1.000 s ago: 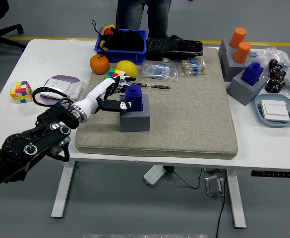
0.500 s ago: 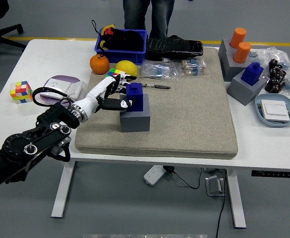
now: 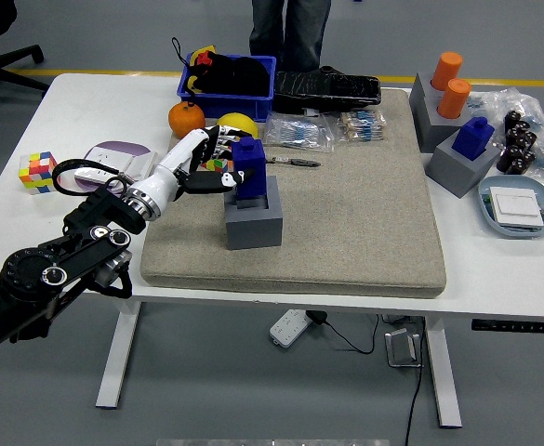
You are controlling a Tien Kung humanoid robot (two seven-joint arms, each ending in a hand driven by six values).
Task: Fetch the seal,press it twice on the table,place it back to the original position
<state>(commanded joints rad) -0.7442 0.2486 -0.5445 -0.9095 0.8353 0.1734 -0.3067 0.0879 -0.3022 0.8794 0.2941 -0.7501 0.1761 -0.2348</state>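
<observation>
A dark blue seal [image 3: 250, 167] stands partly raised out of its grey block holder [image 3: 254, 223] on the beige mat [image 3: 346, 214]. My left hand [image 3: 218, 172] comes in from the lower left, its white fingers [image 3: 206, 180] closed around the seal's left side. My right arm does not show in the head view.
A second blue seal in a grey holder [image 3: 465, 153] and two orange cylinders [image 3: 450, 82] stand at the right. An orange [image 3: 186, 118], a lemon [image 3: 238, 124], a blue bin [image 3: 229, 76], a colour cube [image 3: 38, 172] and a person's legs [image 3: 290, 23] lie beyond.
My left hand has lifted upward with the blue seal, which now rises higher out of its grey holder. The person at the far side has shifted slightly right.
</observation>
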